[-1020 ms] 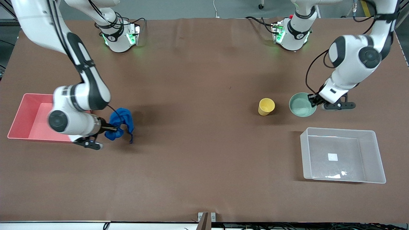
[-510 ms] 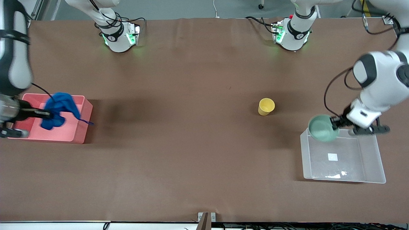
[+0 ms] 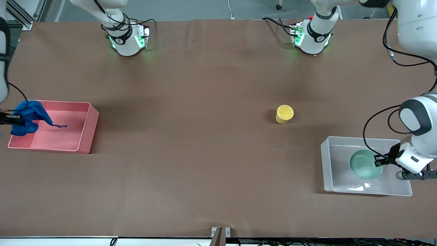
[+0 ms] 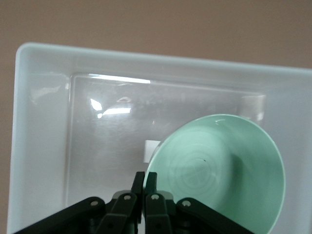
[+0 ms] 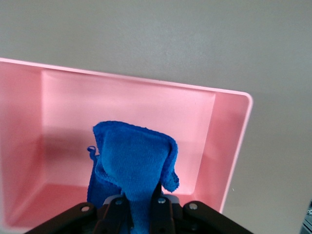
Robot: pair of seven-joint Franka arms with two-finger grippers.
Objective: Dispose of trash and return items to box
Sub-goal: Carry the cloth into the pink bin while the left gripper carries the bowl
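My right gripper (image 3: 15,119) is shut on the blue cloth wad (image 3: 27,117) and holds it over the pink bin (image 3: 87,131) at the right arm's end of the table; the cloth hangs in the right wrist view (image 5: 131,170) above that bin (image 5: 229,146). My left gripper (image 3: 379,160) is shut on the rim of the mint-green bowl (image 3: 365,164), held over the clear box (image 3: 327,171); the left wrist view shows the bowl (image 4: 224,170) over the box floor (image 4: 107,146). The yellow cup (image 3: 284,114) stands upright on the table.
The brown table mat (image 3: 205,153) spreads between the two bins. Both arm bases (image 3: 128,37) stand along the edge farthest from the front camera. A small bracket (image 3: 220,232) sits at the nearest table edge.
My right gripper carried the blue cloth from the table to over the pink bin. My left gripper carried the green bowl from beside the cup to over the clear box.
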